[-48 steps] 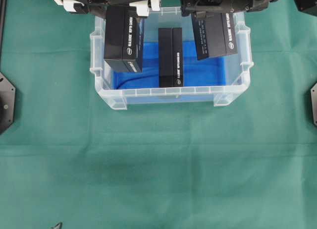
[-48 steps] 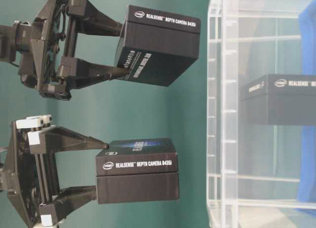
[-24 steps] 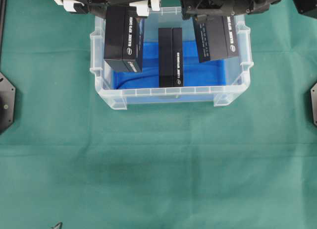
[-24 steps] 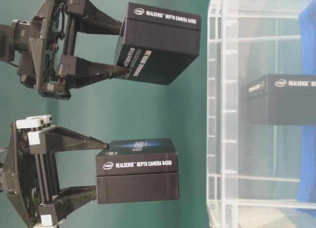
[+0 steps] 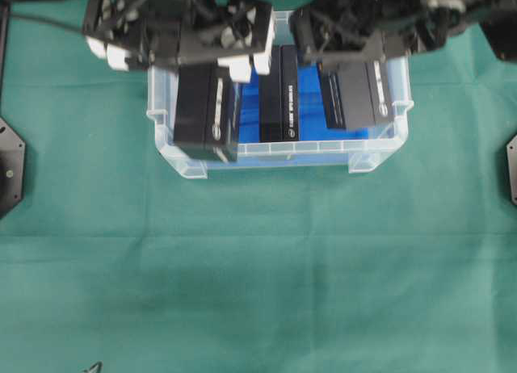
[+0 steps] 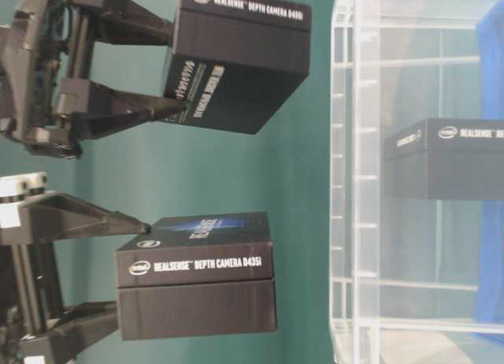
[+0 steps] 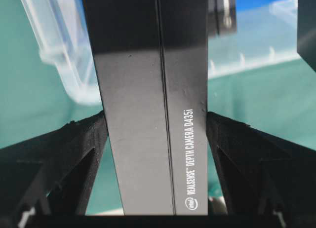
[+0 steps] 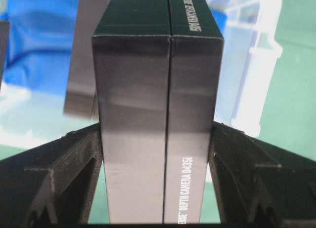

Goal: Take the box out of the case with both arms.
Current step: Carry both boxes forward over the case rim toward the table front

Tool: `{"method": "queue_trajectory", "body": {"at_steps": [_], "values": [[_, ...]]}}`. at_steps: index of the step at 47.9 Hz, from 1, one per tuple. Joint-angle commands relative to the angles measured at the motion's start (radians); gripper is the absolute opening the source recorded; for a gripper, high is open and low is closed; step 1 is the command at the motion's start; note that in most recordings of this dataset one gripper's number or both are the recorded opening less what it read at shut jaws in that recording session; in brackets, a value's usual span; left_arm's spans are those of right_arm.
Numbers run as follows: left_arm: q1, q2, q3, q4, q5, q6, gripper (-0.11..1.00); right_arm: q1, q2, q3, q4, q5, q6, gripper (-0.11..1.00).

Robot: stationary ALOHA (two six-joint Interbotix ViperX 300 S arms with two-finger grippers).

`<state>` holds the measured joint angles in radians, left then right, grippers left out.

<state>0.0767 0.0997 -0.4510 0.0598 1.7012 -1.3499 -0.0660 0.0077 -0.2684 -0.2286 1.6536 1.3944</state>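
Note:
The clear case with blue lining sits at the table's far side. One black box stands inside it, also seen through the case wall as the box. My left gripper, with white parts, is shut on a second black box held above the case's left front corner. In the left wrist view, both fingers of that gripper press the box. My all-black right gripper is shut on a third box, tilted, over the case's right side.
Green cloth covers the table in front of the case. Black arm bases sit at the left and right edges. In the table-level view both held boxes hang well off the case's rim.
Both grippers, each still holding its box, have moved toward the case's front wall in the overhead view and farther from the case in the table-level view.

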Motion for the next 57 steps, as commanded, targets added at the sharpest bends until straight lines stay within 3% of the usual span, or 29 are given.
{"method": "queue_trajectory", "body": {"at_steps": [1, 9, 22, 43, 57], "values": [[-0.04, -0.041, -0.025, 0.009, 0.002, -0.049, 0.64, 0.035, -0.038, -0.028, -0.005, 0.017, 0.003, 0.67], [-0.117, -0.038, -0.025, 0.011, 0.002, -0.169, 0.64, 0.104, -0.038, -0.029, -0.005, 0.044, 0.031, 0.67], [-0.225, -0.032, -0.023, 0.018, 0.002, -0.276, 0.64, 0.247, -0.037, -0.029, -0.005, 0.049, 0.183, 0.67], [-0.364, -0.028, -0.014, 0.025, 0.011, -0.391, 0.64, 0.425, -0.031, -0.029, -0.014, 0.091, 0.449, 0.67], [-0.407, -0.025, -0.014, 0.025, 0.012, -0.437, 0.64, 0.48, -0.008, -0.061, -0.014, 0.095, 0.518, 0.67]]}}
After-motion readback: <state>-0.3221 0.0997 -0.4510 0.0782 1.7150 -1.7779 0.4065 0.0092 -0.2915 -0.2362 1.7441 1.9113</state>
